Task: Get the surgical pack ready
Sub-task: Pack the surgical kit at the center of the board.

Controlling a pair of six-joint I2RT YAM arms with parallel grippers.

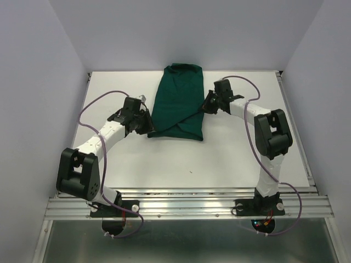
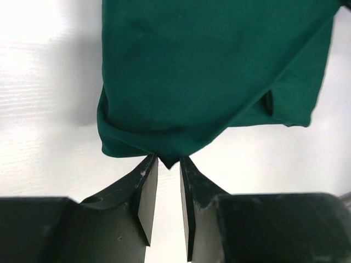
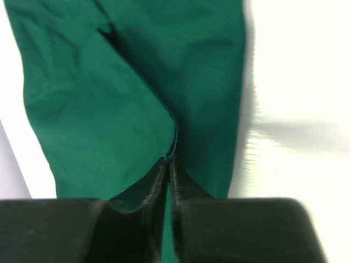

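Note:
The dark green cloth drape lies folded into a long bundle on the white table, running from the back edge toward the middle. My left gripper is at its near left corner, and in the left wrist view the jaws stand narrowly apart with the corner of the drape pinched between their tips. My right gripper is at the drape's right edge, and in the right wrist view it is shut on a fold of the drape. The steel tray, scissors, gauze and packets are out of view.
White walls enclose the table on the left, back and right. The aluminium rail with both arm bases runs along the near edge. Purple cables loop beside each arm.

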